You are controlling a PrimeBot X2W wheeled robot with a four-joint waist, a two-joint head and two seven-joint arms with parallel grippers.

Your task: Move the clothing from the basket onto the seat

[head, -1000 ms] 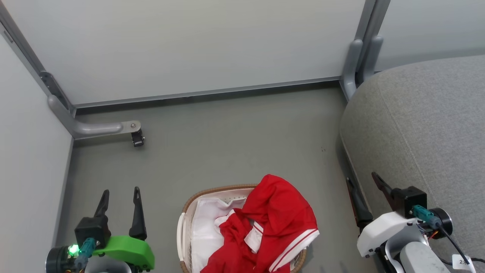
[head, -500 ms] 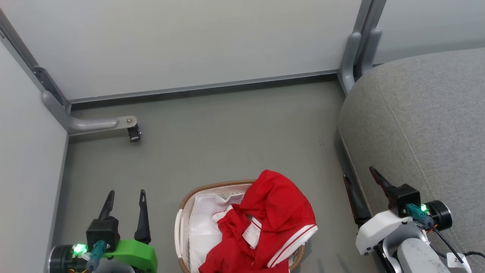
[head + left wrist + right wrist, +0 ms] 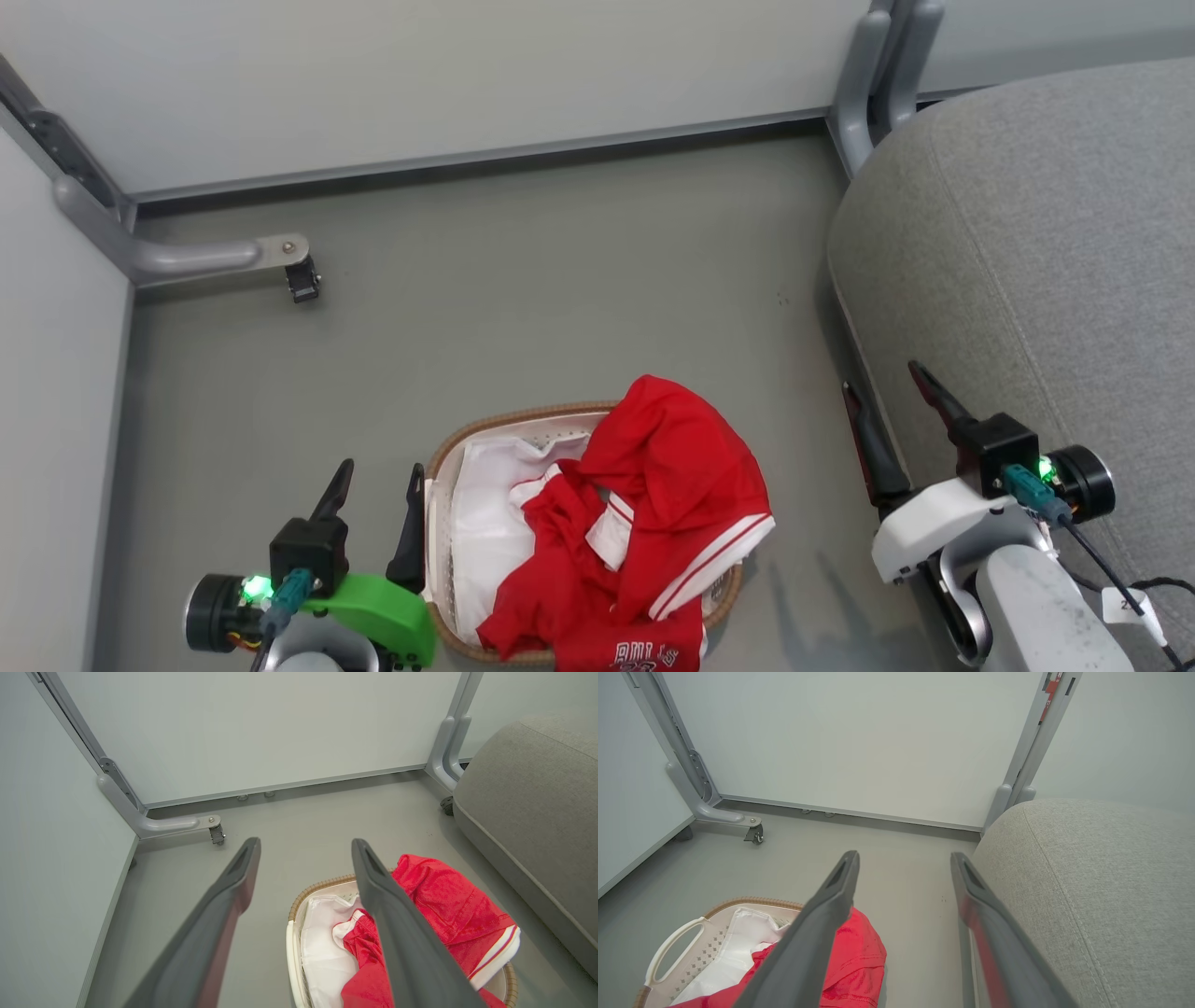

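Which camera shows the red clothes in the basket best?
The head view: it looks down on the red clothes, piled in the basket and spilling over its rim, with printed lettering showing. The left wrist view has a gripper finger across them; the right wrist view catches one bunched part beside a finger.

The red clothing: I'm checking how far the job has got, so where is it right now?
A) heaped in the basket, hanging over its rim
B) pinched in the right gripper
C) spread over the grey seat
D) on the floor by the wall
A: the red clothing lies heaped in the basket with a fold over the rim, apart from the seat.
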